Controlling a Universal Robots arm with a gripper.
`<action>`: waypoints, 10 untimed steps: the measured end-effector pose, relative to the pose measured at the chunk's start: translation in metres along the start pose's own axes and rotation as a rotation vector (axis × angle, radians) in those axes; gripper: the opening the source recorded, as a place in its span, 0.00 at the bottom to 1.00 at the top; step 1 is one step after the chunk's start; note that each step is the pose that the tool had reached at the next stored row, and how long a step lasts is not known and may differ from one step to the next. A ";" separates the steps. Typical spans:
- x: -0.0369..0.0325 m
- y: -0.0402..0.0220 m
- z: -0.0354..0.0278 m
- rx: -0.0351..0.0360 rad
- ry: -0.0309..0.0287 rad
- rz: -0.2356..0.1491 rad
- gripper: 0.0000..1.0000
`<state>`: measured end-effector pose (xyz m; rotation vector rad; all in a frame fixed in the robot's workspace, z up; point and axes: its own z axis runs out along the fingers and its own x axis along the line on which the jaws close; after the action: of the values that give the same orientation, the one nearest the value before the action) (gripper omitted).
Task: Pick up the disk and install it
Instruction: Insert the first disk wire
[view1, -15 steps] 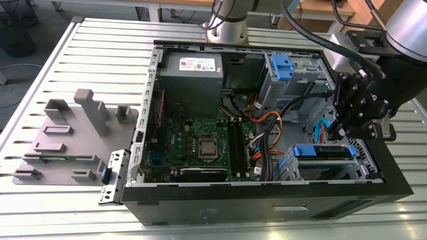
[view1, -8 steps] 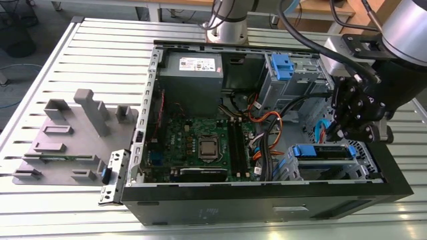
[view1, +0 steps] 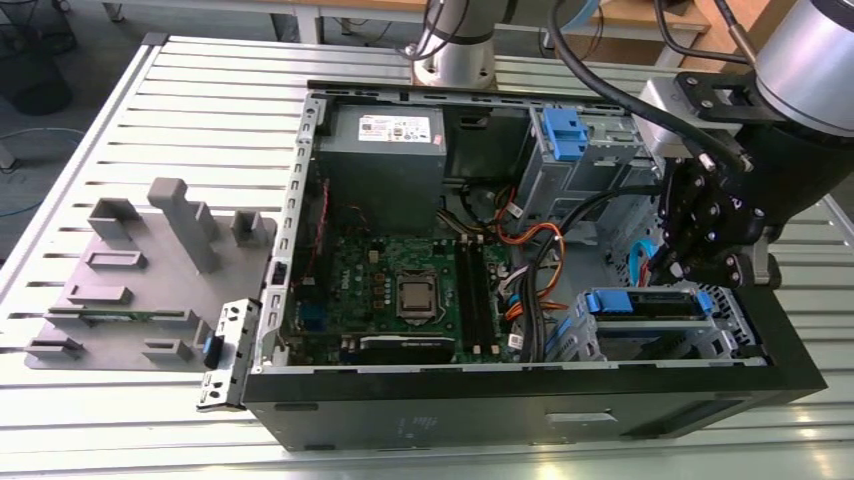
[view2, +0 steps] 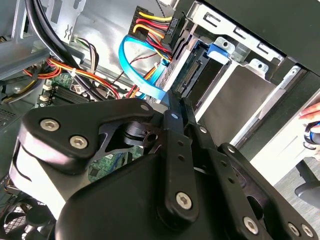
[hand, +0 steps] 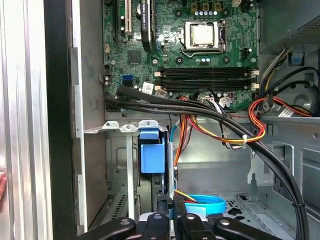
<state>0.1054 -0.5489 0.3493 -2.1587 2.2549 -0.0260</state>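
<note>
The disk (view1: 647, 303) sits in the lower drive cage (view1: 737, 325) at the front corner of the open computer case, on the exterior view's right, with its blue side rail facing up. My gripper (view1: 677, 272) hangs just above it. In the second wrist view the gripper (view2: 172, 100) has its fingers drawn together, and their tips are at the connector end of the disk (view2: 197, 65). In the first wrist view the gripper (hand: 172, 202) is in line with the blue rail of the disk (hand: 152, 157).
A blue data cable (view2: 135, 70) and bundled power wires (hand: 235, 135) run close beside the gripper. The case also holds the motherboard (view1: 400, 280), a grey power-supply box (view1: 387, 150) and a tall cage with a blue latch (view1: 563, 135). A grey fixture (view1: 147, 270) stands at the exterior view's left. A person's hand (view2: 312, 112) shows outside the case.
</note>
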 end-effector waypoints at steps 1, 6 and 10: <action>0.0000 0.0000 0.0000 0.0001 0.0000 0.000 0.16; 0.0013 0.0000 0.0004 0.0043 -0.0040 0.000 0.16; 0.0014 0.0000 0.0006 0.0050 -0.0041 0.000 0.16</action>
<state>0.1054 -0.5503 0.3487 -2.1544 2.2501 -0.0272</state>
